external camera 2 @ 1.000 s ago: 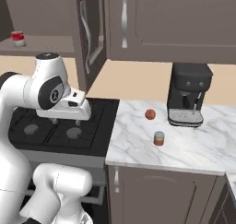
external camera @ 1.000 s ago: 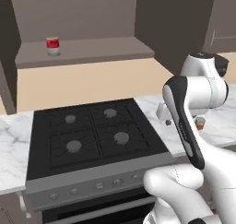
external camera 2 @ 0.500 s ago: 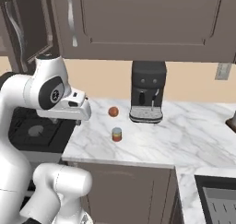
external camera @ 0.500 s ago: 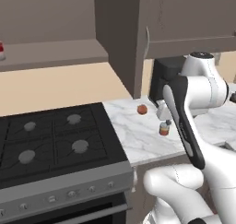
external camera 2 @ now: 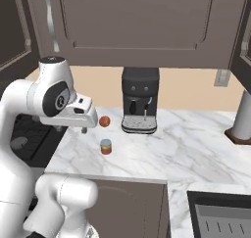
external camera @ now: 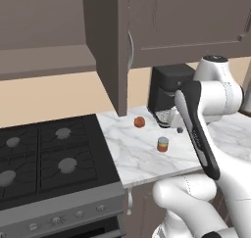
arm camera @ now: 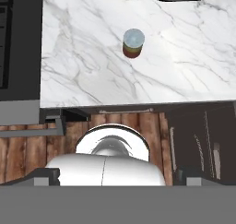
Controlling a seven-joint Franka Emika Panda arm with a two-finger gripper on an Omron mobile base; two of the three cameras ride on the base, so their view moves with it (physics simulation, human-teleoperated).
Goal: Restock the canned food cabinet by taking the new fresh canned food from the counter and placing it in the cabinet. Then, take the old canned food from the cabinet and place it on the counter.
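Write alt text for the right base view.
A small orange-red can stands alone on a white marble counter, with a round red fruit behind it and a black coffee machine to the right. The white robot arm bends above the counter's left end.

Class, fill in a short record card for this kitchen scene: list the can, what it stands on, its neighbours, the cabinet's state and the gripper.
new can: orange-red can, upright
stands on: white marble counter, near its front edge
neighbours: round red fruit behind the can, apart from it; black coffee machine toward the wall
left of counter: black stovetop
cabinet: wall cabinet, door swung open, curved silver handle
gripper: gripper hangs above the counter, apart from the can; open or shut cannot be told
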